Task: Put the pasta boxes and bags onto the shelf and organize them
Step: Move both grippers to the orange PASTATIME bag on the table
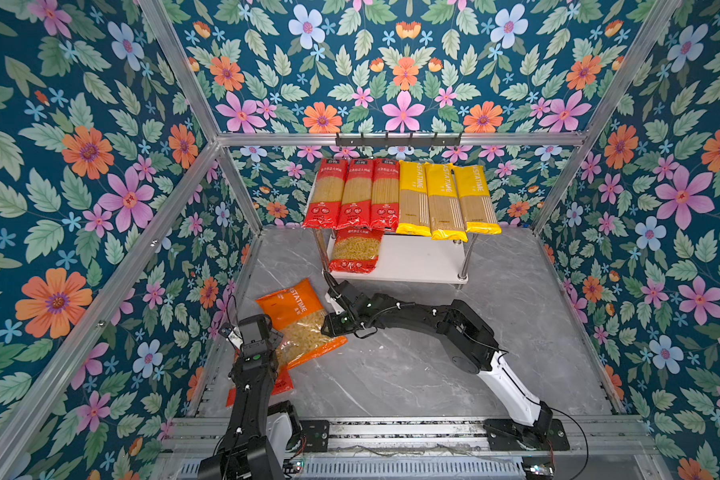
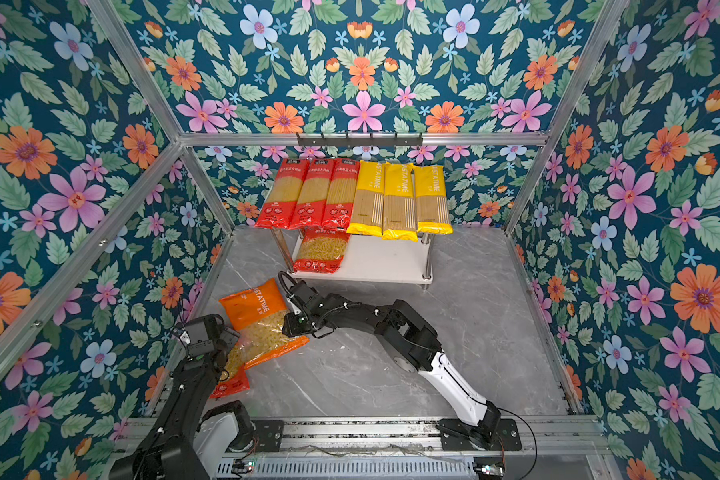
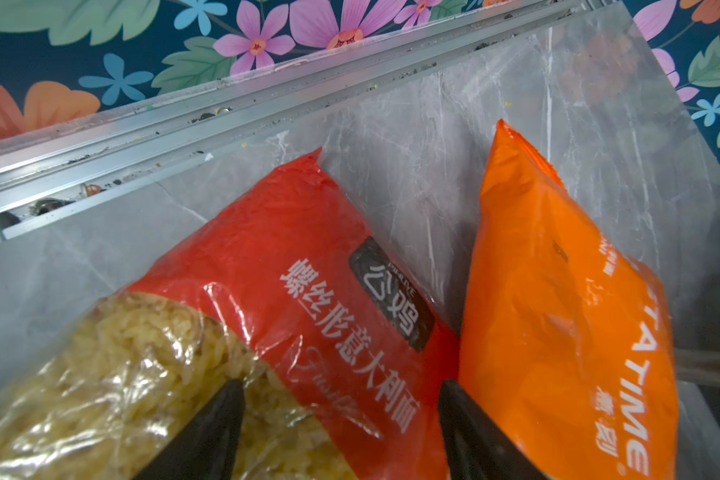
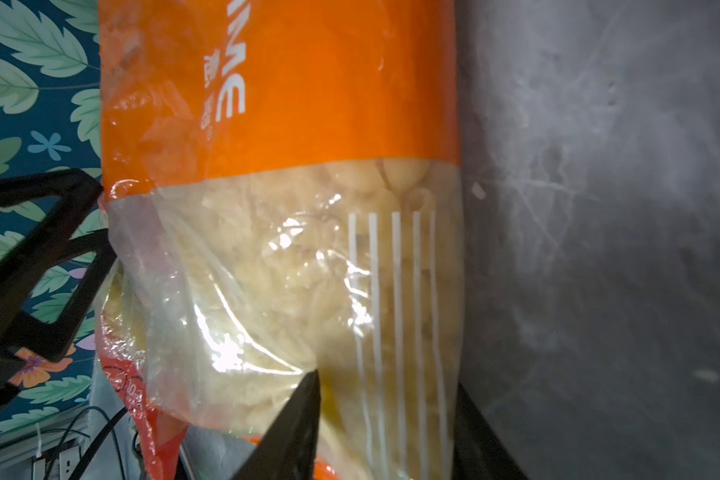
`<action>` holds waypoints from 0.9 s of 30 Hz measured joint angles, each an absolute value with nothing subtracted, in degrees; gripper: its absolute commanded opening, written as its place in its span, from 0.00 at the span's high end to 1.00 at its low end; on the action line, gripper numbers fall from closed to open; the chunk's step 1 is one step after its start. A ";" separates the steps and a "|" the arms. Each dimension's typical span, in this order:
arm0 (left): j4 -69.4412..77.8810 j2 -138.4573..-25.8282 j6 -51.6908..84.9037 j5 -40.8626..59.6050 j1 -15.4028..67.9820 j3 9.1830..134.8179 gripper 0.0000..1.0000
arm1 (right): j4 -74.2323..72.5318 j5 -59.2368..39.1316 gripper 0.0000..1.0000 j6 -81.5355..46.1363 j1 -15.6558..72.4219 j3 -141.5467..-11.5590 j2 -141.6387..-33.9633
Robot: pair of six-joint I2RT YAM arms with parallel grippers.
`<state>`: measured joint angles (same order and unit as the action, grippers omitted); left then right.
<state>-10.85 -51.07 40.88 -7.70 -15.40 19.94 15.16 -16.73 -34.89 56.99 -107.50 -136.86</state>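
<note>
The shelf stands at the back. Three red spaghetti packs and three yellow ones lie side by side on its top board. A red short-pasta bag lies at the left of the lower board. On the table at the left, an orange bag lies partly over a second red bag. My right gripper is closing on the clear edge of the orange bag. My left gripper hangs open over the red bag, beside the orange bag.
The grey marble table is walled by flowered panels in an aluminium frame. A black hook rail hangs on the back wall above the shelf. A metal track runs along the table's left edge, close to both bags.
</note>
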 measured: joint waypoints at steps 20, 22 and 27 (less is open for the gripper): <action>-10.35 -49.56 56.95 -14.11 25.87 19.70 0.27 | 18.15 -13.89 0.93 -26.85 52.51 -71.70 -109.51; -10.52 -50.85 58.39 -15.18 30.48 21.23 0.27 | 19.05 -13.82 0.93 -26.76 51.11 -66.78 -105.43; -10.94 -54.30 58.02 -16.53 36.14 26.06 0.25 | 24.86 -8.51 0.77 -26.96 49.30 -59.16 -95.37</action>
<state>-10.94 -54.30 58.02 -16.53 36.14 26.06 24.86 -8.51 -26.96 49.30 -59.16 -95.37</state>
